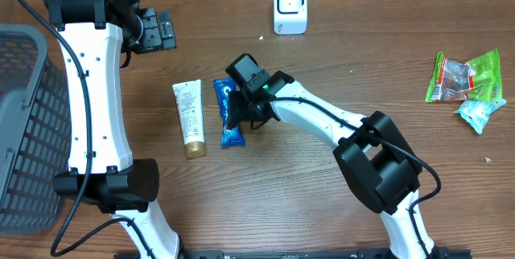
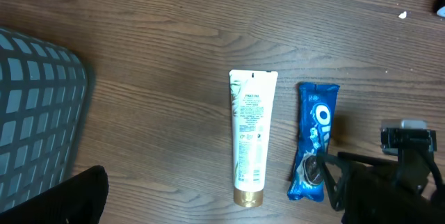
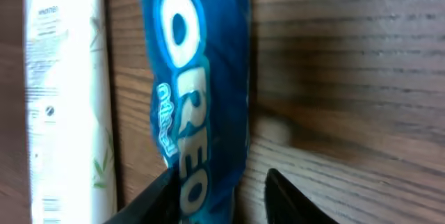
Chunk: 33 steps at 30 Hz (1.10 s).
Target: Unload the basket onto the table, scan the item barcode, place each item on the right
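Note:
A blue Oreo packet [image 1: 229, 114] lies lengthwise on the wooden table, right of a white tube [image 1: 190, 118] with a gold cap. My right gripper [image 1: 241, 116] is down over the packet's near half. In the right wrist view the packet [image 3: 201, 78] runs between the jaws: the left finger touches its edge, and the right finger [image 3: 292, 200] stands apart from it with bare wood between. The white barcode scanner [image 1: 290, 6] stands at the back. My left gripper [image 1: 161, 30] hangs open at the back left, holding nothing. No barcode shows on the packet.
A grey mesh basket [image 1: 24, 130] fills the left edge. Green and clear snack packets [image 1: 467, 82] lie at the far right. The left wrist view shows the tube [image 2: 252, 133], the Oreo packet [image 2: 316, 140] and the basket's corner [image 2: 35, 113].

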Motion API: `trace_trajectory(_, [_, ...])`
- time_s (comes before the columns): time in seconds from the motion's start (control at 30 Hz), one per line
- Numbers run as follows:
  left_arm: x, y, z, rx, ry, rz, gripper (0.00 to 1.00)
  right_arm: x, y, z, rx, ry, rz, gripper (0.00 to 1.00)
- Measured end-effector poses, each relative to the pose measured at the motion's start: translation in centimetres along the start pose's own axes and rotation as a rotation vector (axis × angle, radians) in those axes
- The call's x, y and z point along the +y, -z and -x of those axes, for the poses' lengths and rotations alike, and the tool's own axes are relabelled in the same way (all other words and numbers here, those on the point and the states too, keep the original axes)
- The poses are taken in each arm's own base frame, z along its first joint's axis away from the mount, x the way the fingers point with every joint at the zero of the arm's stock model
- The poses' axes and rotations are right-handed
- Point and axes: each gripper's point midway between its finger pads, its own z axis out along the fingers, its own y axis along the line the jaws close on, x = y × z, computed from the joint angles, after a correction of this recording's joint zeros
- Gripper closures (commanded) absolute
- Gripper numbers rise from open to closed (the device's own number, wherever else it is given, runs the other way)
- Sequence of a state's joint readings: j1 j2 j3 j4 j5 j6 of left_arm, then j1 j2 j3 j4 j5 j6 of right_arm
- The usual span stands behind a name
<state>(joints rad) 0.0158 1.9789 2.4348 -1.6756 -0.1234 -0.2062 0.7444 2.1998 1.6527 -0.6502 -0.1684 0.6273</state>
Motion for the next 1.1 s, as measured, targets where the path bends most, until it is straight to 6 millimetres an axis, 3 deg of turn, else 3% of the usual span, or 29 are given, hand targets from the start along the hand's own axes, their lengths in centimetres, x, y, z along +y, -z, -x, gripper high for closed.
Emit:
trace_trajectory(0.03, [0.0, 0.0, 0.0, 0.000, 0.000, 0.000, 0.00, -0.3, -0.4, -0.2, 0.007, -0.003, -0.008, 0.76])
trace_trajectory(0.07, [0.0, 0.0, 0.0, 0.000, 0.000, 0.000, 0.00, -0.4, -0.7, -0.3, 0.011, -0.005, -0.011, 0.89])
trace_trajectory(0.1, [0.0, 0.0, 0.0, 0.000, 0.000, 0.000, 0.00, -0.6, -0.8, -0.4, 0.015, -0.009, -0.015, 0.94])
trace_trajectory(0.37, [0.0, 0.0, 0.0, 0.000, 0.000, 0.000, 0.00, -2.1, -0.3, -1.4, 0.092, -0.046, -0.036, 0.96])
trace_trajectory(0.43, [0.0, 0.0, 0.0, 0.000, 0.000, 0.000, 0.00, -4.0, 0.9, -2.0, 0.152, -0.078, -0.066, 0.96])
trace_trajectory(0.47, [0.0, 0.0, 0.0, 0.000, 0.000, 0.000, 0.00, -5.9, 2.0, -1.9, 0.194, -0.107, -0.086, 0.96])
trace_trajectory(0.6, [0.0, 0.0, 0.0, 0.000, 0.000, 0.000, 0.00, -12.2, 4.8, -0.2, 0.241, -0.182, -0.112, 0.96])
trace_trajectory(0.7, [0.0, 0.0, 0.0, 0.000, 0.000, 0.000, 0.00, -16.8, 6.3, 1.7, 0.218, -0.192, -0.127, 0.69])
trace_trajectory(0.83, [0.0, 0.0, 0.0, 0.000, 0.000, 0.000, 0.01, -21.5, 7.8, 3.2, 0.189, -0.171, -0.159, 0.61])
trace_trajectory(0.93, [0.0, 0.0, 0.0, 0.000, 0.000, 0.000, 0.00, -22.3, 8.8, 3.7, 0.192, -0.158, -0.158, 0.54])
trace_trajectory(1.0, [0.0, 0.0, 0.0, -0.001, 0.000, -0.001, 0.00, -21.3, 10.6, 5.4, 0.163, -0.121, -0.149, 0.48])
trace_trajectory(1.1, [-0.1, 0.0, 0.0, 0.000, 0.000, -0.003, 0.00, -18.8, 13.6, 9.4, 0.042, -0.030, -0.157, 0.47])
